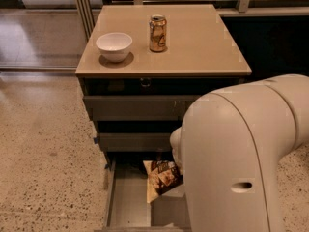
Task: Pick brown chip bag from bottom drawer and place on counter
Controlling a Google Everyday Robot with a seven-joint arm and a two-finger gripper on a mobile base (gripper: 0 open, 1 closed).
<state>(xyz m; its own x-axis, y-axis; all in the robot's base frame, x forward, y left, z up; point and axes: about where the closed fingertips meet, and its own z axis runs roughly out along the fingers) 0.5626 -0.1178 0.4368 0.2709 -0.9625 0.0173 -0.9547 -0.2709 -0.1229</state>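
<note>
A broad arm (pixel 231 163) in smooth, matte off-white plastic fills the lower right, its shell rounded like a bent elbow with one small oval slot in its face. It reaches down over the open drawer. The gripper is out of sight behind this shell, somewhere low over the drawer, so whether it is released or clenched cannot be told. To the left spreads a speckled terrazzo floor (pixel 43 153), pale with dark flecks. A grey metal cabinet (pixel 89 105) stands on it, topped by the counter (pixel 198 42), a square, glossy beige-tan slab with a thin straight edge. Beneath it sit two flat, plain grey drawer fronts, the upper drawer (pixel 135 108) and the middle drawer (pixel 130 141), each with a dark gap above it. The bottom drawer (pixel 128 199) is pulled out, a shallow tray with a flat grey floor and thin side walls. On the counter's left stands a round white bowl (pixel 114 46), smooth and empty-looking. Near it, toward the middle, a gold drink can (pixel 158 33) stands upright, shiny and slightly dented-looking. The brown chip bag (pixel 161 178) shows over the bottom drawer toward its back, just beside the arm. It is crinkled dark foil with a cream edge and pale lettering, tilted, and its right end is hidden behind the shell.
</note>
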